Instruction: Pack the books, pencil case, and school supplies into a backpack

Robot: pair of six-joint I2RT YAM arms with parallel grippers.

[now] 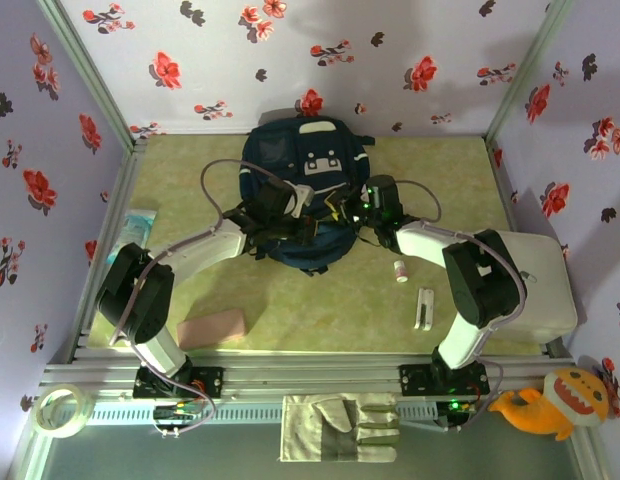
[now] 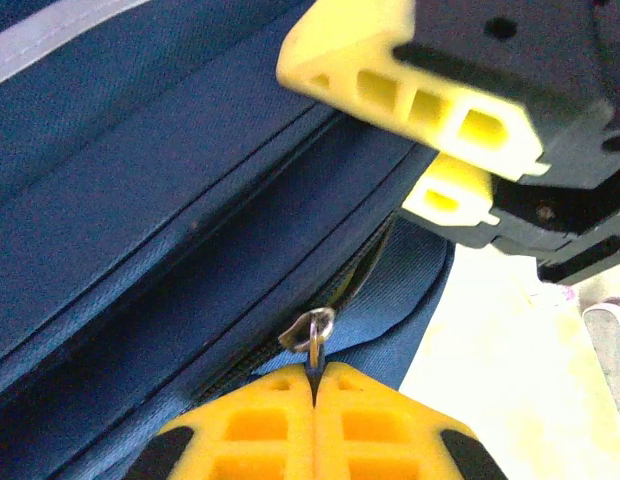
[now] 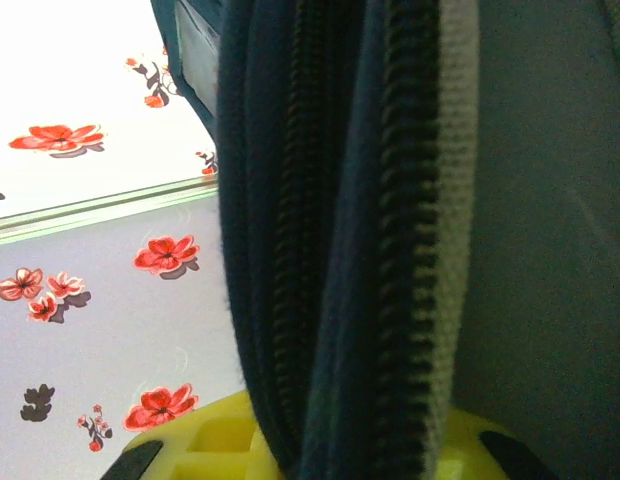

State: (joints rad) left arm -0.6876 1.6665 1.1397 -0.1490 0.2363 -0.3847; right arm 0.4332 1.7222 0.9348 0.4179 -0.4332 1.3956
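Nearest the lens in the left wrist view, the left gripper (image 2: 313, 388) has its orange fingers pressed tight together on the small metal zipper pull (image 2: 312, 333) of the backpack (image 2: 170, 230), low in the centre of the frame. The right gripper (image 2: 365, 135) hangs close by at the upper right. In the right wrist view its jaws stand narrow, and the pack's zippered edge (image 3: 390, 250) runs up between its yellow fingers (image 3: 190, 445), so it looks to be pinching that edge. Seen from above, the backpack (image 1: 308, 150) lies flat on the tabletop (image 1: 320, 300) in the upper middle of the frame, patched front upward. Its long axis runs from top to bottom of the frame, and the zippered end points toward the lower edge, where both grippers meet. The pull is thin and only its tip is caught, so I judge a sideways tug could slip it free. If the right gripper's pinch gives, the whole pack may drag along instead of the zipper running, and loose fabric could jam the slider. The two grippers are also close enough to knock together. The pink pencil case (image 1: 212, 328) waits at lower left, and the white bar (image 1: 424, 308) and small tube (image 1: 400, 271) wait right of centre.
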